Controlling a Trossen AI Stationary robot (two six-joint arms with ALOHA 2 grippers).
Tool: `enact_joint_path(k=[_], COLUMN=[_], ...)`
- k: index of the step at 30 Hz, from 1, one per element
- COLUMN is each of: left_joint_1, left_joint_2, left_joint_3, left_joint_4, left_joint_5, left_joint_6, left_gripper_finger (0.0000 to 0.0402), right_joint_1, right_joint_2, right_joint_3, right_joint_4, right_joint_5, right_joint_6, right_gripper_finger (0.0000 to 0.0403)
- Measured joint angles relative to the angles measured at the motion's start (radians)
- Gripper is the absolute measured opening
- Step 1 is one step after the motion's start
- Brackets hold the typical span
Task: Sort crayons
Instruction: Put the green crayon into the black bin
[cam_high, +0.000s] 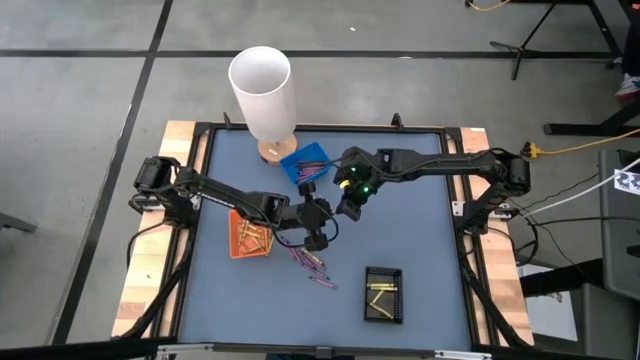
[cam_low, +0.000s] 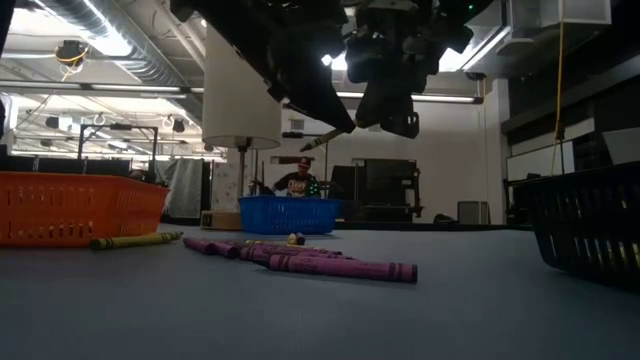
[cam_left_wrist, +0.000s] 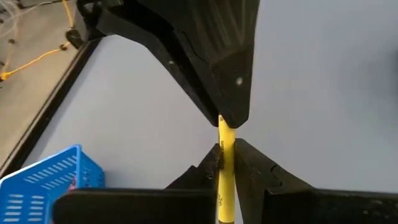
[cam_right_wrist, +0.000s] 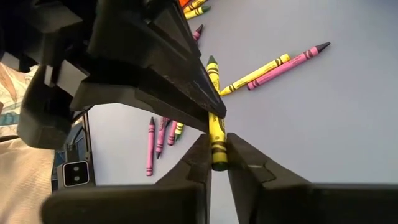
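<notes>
Handover in mid-air: both grippers, left gripper (cam_high: 318, 222) and right gripper (cam_high: 340, 205), have fingers clenched on 1 thin yellow wax crayon (cam_right_wrist: 215, 130), passing it across above the grey bench (cam_high: 420, 250).

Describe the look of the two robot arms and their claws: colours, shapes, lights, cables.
Both arms are black and jointed, built of slim tubular links with chunky housings at the joints. The right arm's wrist shows small green lights, just behind the right claw. Black cables trail from each base along the table edges. The left claw has dark, wedge-shaped fingers that taper to the tips.

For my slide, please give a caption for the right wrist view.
Both arms' fingers pinch one yellow crayon above scattered crayons.
</notes>
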Motion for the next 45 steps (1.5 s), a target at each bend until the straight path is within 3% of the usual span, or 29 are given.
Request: enact_joint_path(k=[4,12,17,25,35,45], left_joint_1=[0.000,-0.011,-0.030,-0.057,-0.078,-0.078], left_joint_2=[0.000,0.000,0.000,0.000,0.000,0.000], left_joint_3=[0.000,0.000,0.000,0.000,0.000,0.000], left_joint_4=[0.002,-0.003,-0.006,-0.012,-0.012,-0.011], left_joint_5=[0.017,0.020,0.020,0.020,0.020,0.019], left_joint_6=[0.029,0.045,0.053,0.052,0.051,0.047], left_gripper_finger=[0.0057,0.0122,0.0144,0.0153,0.0154,0.0154], right_joint_1=[0.000,0.000,0.000,0.025,0.203,0.309], right_joint_2=[0.000,0.000,0.000,0.000,0.000,0.000], right_joint_3=[0.000,0.000,0.000,0.000,0.000,0.075], right_joint_4=[0.001,-0.098,-0.198,-0.372,-0.557,-0.541], right_joint_5=[-0.004,-0.006,-0.006,-0.071,-0.103,0.004], right_joint_6=[0.000,-0.014,-0.029,-0.029,-0.002,0.051], right_gripper_finger=[0.0011,0.0034,0.0019,0.0024,0.0018,0.0023])
